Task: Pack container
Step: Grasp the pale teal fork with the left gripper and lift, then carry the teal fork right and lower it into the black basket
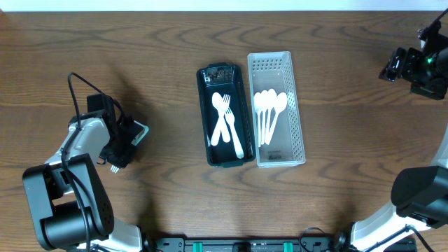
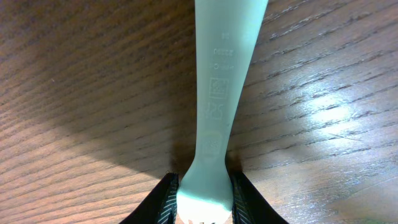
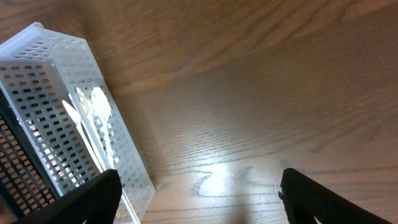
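Observation:
A black tray at the table's middle holds white plastic forks. Beside it on the right, a white perforated basket holds several white spoons. My left gripper is at the left of the table, closing on a white plastic utensil. In the left wrist view the utensil's handle runs away from the jaws low over the wood; its head shows between them. My right gripper is open and empty at the far right. In the right wrist view it is above bare wood, with the basket to its left.
The wooden table extends all round the two containers. The arm bases stand at the front left and front right. The black tray's edge shows at the lower left of the right wrist view.

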Robot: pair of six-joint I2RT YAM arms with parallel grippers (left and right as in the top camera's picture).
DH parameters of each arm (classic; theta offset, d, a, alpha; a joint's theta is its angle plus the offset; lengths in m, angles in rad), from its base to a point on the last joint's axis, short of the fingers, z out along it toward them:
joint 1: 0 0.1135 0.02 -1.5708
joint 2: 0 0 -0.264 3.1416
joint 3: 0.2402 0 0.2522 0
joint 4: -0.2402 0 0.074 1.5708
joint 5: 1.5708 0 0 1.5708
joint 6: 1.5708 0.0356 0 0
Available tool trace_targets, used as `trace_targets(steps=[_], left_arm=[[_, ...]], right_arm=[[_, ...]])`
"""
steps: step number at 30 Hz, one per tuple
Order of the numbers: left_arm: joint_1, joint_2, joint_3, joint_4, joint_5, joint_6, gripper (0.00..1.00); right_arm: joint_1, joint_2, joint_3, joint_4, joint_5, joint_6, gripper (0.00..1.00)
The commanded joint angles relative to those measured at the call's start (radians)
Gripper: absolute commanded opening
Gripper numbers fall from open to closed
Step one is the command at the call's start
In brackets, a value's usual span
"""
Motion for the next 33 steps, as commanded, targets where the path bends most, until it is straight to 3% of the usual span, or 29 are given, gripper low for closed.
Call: trace_targets(steps=[1, 9, 15, 18, 21, 24, 30, 33], left_arm=[[0.001, 0.010, -0.023, 0.010, -0.009, -0.002, 0.24], [-0.020, -0.015, 0.008, 0.008, -0.009, -0.032, 0.22], [-0.050, -0.045, 0.062, -0.026, -0.002, -0.118, 0.22], [-0.089, -0.057, 0.108, -0.053, 0.006, -0.143, 0.06], [-0.144, -0.066, 0.181, -0.094, 0.006, -0.200, 0.06], [-0.211, -0.074, 0.280, -0.140, 0.005, -0.315, 0.06], [-0.383, -0.079, 0.496, -0.222, 0.006, -0.674, 0.06], [-0.501, -0.079, 0.600, -0.270, 0.006, -0.766, 0.06]], right_arm=[[-0.005, -0.005, 0.019, 0.001, 0.003, -0.019, 0.85], [-0.005, -0.005, 0.019, 0.001, 0.003, -0.019, 0.85], [-0.005, -0.005, 0.019, 0.002, 0.003, -0.019, 0.85], [-0.005, -0.005, 0.019, 0.002, 0.003, -0.019, 0.85], [-0.005, -0.005, 0.019, 0.005, 0.003, -0.018, 0.85], [-0.005, -0.005, 0.019, 0.005, 0.003, -0.018, 0.85], [-0.005, -0.005, 0.019, 0.005, 0.003, -0.018, 0.85], [-0.005, -0.005, 0.019, 0.002, 0.003, -0.018, 0.85]])
